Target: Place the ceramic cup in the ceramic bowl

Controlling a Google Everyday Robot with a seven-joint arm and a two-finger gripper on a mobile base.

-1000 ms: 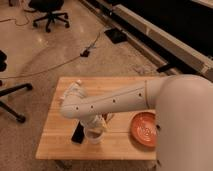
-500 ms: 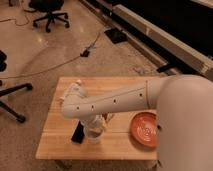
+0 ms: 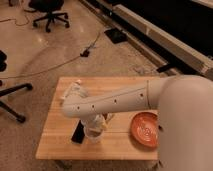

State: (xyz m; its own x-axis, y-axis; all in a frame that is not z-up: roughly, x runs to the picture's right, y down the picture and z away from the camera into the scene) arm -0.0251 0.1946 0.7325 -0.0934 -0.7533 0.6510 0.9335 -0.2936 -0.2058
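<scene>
one ceramic cup (image 3: 93, 136) upright beneath jaws, grip cannot tell; ceramic bowl (image 3: 146, 130) well apart.

White arm (image 3: 115, 100) (dark dots), jaws beneath

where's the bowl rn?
Camera view, right side: bowl sits on the table near its front edge, apart from the gripper to its left.

No text, label, brand or number can be read. The end effector (image 3: 94, 129) is low over the counter (image 3: 55, 142), near the ceramic cup (image 3: 146, 131).
</scene>
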